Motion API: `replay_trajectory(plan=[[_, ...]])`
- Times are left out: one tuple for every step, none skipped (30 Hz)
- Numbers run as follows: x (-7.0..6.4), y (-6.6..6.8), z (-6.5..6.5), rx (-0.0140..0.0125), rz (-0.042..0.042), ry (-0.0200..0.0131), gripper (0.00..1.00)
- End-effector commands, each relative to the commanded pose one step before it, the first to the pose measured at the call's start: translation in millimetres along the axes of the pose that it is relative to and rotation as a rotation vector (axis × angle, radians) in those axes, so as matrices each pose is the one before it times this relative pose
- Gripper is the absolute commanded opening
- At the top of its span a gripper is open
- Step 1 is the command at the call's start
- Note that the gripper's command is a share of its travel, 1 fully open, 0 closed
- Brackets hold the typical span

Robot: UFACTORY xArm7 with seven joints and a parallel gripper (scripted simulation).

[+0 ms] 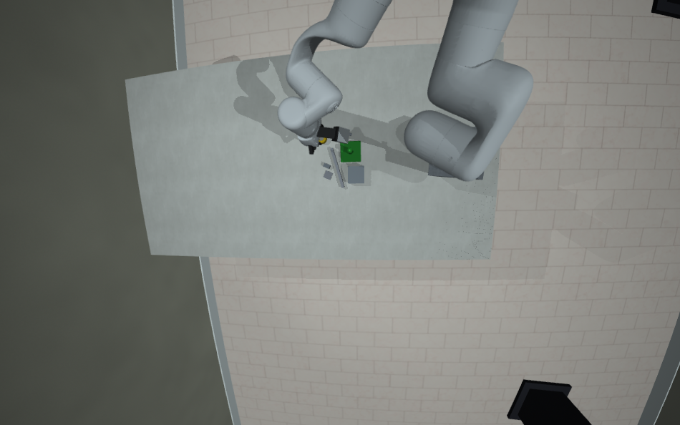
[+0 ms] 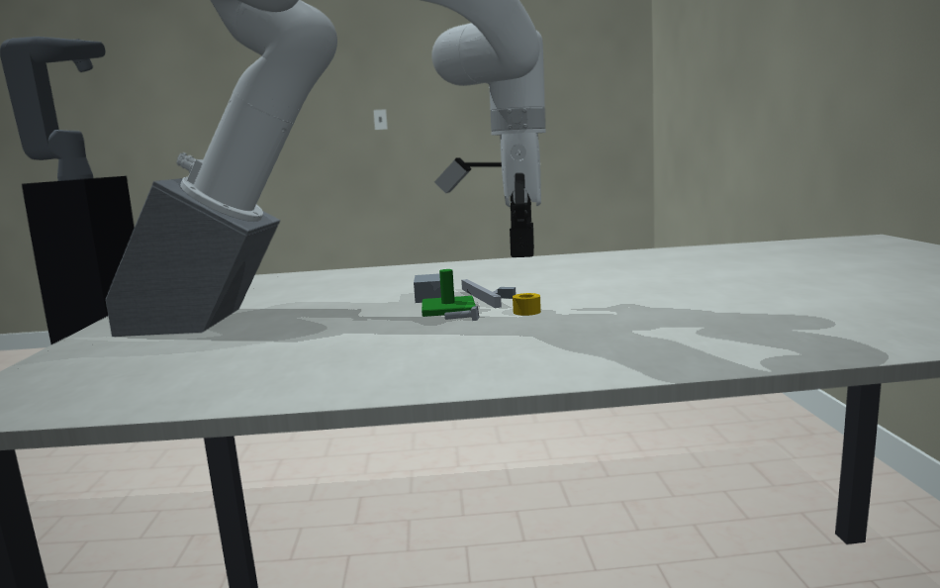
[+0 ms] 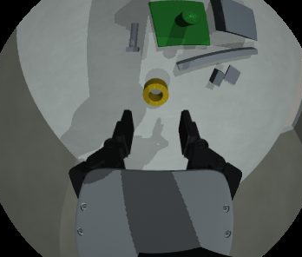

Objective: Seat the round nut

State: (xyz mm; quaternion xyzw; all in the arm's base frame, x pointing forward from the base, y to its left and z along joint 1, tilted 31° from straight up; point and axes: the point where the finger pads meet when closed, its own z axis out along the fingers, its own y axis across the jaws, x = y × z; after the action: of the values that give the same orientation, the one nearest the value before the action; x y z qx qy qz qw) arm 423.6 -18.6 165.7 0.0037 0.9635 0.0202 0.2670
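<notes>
A yellow round nut (image 2: 525, 303) lies flat on the table, to the right of a green square base with an upright green round peg (image 2: 447, 286). In the wrist view the nut (image 3: 155, 92) lies just ahead of the fingertips, and the peg on its base (image 3: 183, 20) lies further on. In the top view the nut (image 1: 322, 140) is mostly hidden under the wrist, next to the peg base (image 1: 350, 151). My gripper (image 2: 521, 246) points straight down, well above the table and the nut. Its fingers are open and empty.
A grey block (image 2: 426, 285), a long grey bar (image 2: 481, 291), a small grey cube (image 2: 506, 291) and a grey bolt (image 2: 461, 315) lie close around the peg base. The arm's mount (image 2: 188, 259) stands on the table to the left.
</notes>
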Motion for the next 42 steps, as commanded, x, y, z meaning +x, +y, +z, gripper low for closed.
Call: replay_trajectory(plan=[[-1.96,-0.75,0.02,0.00252,0.00042,-0.00673,0.60],[0.00,0.00,0.00,0.00000,0.00000,0.00000,0.60],[0.00,0.00,0.00,0.00000,0.00000,0.00000,0.60],[0.00,0.00,0.00,0.00000,0.00000,0.00000,0.60],[0.00,0.00,0.00,0.00000,0.00000,0.00000,0.60],[0.00,0.00,0.00,0.00000,0.00000,0.00000,0.60],[0.00,0.00,0.00,0.00000,0.00000,0.00000,0.60],[0.00,0.00,0.01,0.00000,0.00000,0.00000,0.60],[-0.01,0.00,0.04,-0.00001,0.00001,0.00000,0.60],[-0.02,0.00,0.10,-0.00002,0.00003,-0.00001,0.60],[-0.03,0.00,0.19,-0.00004,0.00006,-0.00002,0.60],[-0.05,0.00,0.31,-0.00006,0.00010,-0.00003,0.60],[-0.07,0.00,0.44,-0.00009,0.00014,-0.00004,0.60],[-0.09,0.00,0.58,-0.00012,0.00019,-0.00005,0.60],[-0.12,0.00,0.74,-0.00015,0.00024,-0.00006,0.60],[-0.14,0.00,0.91,-0.00017,0.00028,-0.00007,0.60],[-0.16,0.00,1.09,-0.00020,0.00033,-0.00008,0.60],[-0.18,0.00,1.27,-0.00022,0.00037,-0.00009,0.60],[-0.19,0.00,1.45,-0.00023,0.00040,-0.00009,0.60],[0.00,0.00,0.00,0.00000,0.00000,0.00000,0.60],[0.00,0.00,0.00,0.00000,0.00000,0.00000,0.60],[-0.20,0.00,1.63,-0.00024,0.00043,-0.00010,0.60],[-0.21,0.00,1.81,-0.00024,0.00045,-0.00010,0.60],[-0.21,0.00,1.98,-0.00023,0.00047,-0.00009,0.60],[-0.21,0.00,2.14,-0.00021,0.00047,-0.00009,0.60],[-0.20,0.00,2.30,-0.00019,0.00046,-0.00008,0.60],[-0.18,-0.01,2.45,-0.00016,0.00044,-0.00006,0.60],[-0.16,-0.01,2.58,-0.00012,0.00041,-0.00005,0.60],[-0.13,-0.01,2.70,-0.00007,0.00037,-0.00003,0.60],[-0.10,-0.01,2.81,-0.00002,0.00032,-0.00001,0.60],[-0.07,-0.02,2.89,0.00004,0.00026,0.00001,0.60],[-0.03,-0.02,2.96,0.00010,0.00019,0.00003,0.60],[0.01,-0.02,3.02,0.00016,0.00012,0.00005,0.60],[0.05,-0.03,3.05,0.00022,0.00004,0.00007,0.60],[0.09,-0.03,3.06,0.00028,-0.00003,0.00009,0.60],[0.13,-0.03,3.05,0.00034,-0.00011,0.00011,0.60],[0.00,0.00,0.00,0.00000,0.00000,0.00000,0.60],[0.00,0.00,0.00,0.00000,0.00000,0.00000,0.60],[0.16,-0.03,3.02,0.00039,-0.00019,0.00013,0.60],[0.20,-0.04,2.97,0.00044,-0.00026,0.00014,0.60],[0.23,-0.04,2.90,0.00047,-0.00033,0.00015,0.60],[0.25,-0.04,2.81,0.00051,-0.00038,0.00016,0.60]])
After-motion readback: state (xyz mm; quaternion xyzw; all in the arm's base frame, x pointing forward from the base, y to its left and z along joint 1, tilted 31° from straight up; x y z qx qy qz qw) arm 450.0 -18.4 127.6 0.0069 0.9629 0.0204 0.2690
